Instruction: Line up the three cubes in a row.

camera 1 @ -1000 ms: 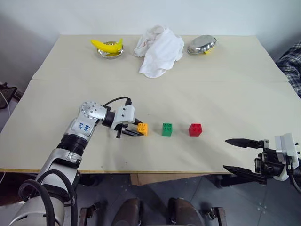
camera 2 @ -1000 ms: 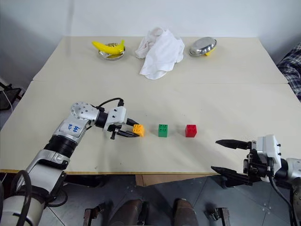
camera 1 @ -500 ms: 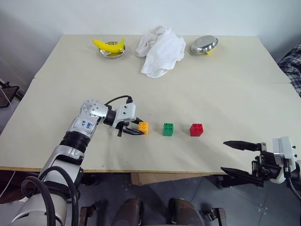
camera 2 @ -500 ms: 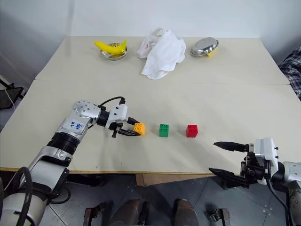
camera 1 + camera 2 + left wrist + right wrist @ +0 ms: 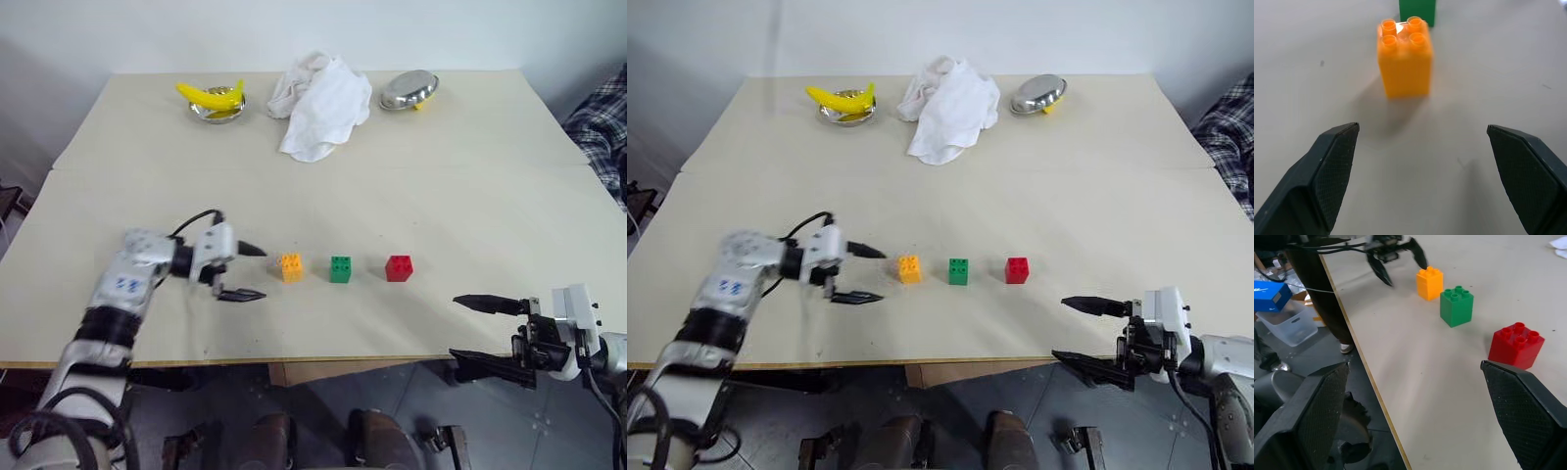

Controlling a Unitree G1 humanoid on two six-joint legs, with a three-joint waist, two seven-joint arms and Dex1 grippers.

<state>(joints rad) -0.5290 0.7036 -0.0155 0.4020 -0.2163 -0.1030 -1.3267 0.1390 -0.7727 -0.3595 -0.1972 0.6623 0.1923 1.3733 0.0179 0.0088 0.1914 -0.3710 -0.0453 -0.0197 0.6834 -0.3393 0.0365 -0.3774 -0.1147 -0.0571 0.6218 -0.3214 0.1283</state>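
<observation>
Table (image 5: 470, 196), spanning most of the head view. White cloth (image 5: 318, 93), top centre, between a banana in a dish (image 5: 211, 98) and a steel bowl (image 5: 409, 90). Left gripper (image 5: 245, 272), centre left, jaws spread wide and empty, just beside the orange cube (image 5: 291, 267). Right gripper (image 5: 480, 333), lower right, off the table edge, likewise wide open and empty. Orange cube, green cube (image 5: 340, 269) and red cube (image 5: 399, 267) stand in an evenly spaced row, centre frame. Each appears light, rigid and smooth-sided; best pinched across two opposite flat faces, below the studs.
</observation>
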